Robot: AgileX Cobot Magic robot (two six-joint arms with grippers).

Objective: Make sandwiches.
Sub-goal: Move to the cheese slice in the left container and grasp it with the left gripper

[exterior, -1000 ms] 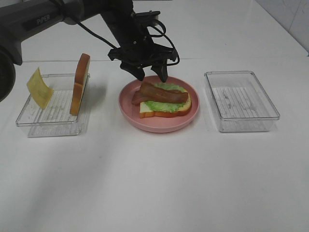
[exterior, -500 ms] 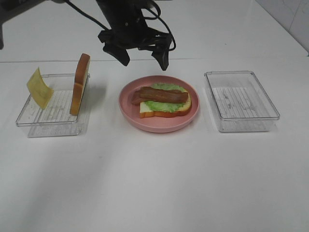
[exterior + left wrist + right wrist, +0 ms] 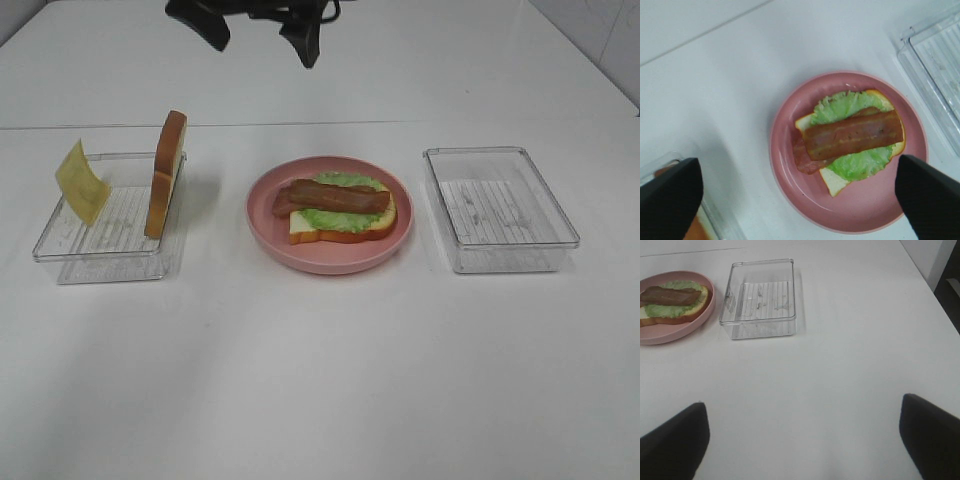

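The left gripper [image 3: 262, 42] hangs high over the back of the table [image 3: 320, 380], its fingers spread wide with nothing between them. From its wrist camera I look straight down between the two dark fingertips onto the plate. The right gripper [image 3: 801, 440] does not show from overhead. Its own camera shows it just as wide open and empty, over bare tabletop on the right side.

Below the left gripper sits the pink plate [image 3: 330, 262] with the half-built sandwich: a bread slice [image 3: 345, 235] lying flat, a lettuce leaf [image 3: 325, 217] spread over it, and bacon strips [image 3: 335, 195] laid across the top. Nothing covers the bacon yet.

To the plate's left stands a clear tray [image 3: 100, 262]. In it a cheese square [image 3: 80, 180] leans tilted against the far-left wall, and a second bread slice [image 3: 167, 172] stands on edge against the right wall. Another clear tray [image 3: 500, 208] sits to the plate's right.

By my reading the bacon step is done and the cheese comes next, then the closing slice. That calls for the left arm to swing over its tray and come down astride the cheese's raised edge. It looks thin and floppy — a shallow pinch could slip off it or knock it flat.
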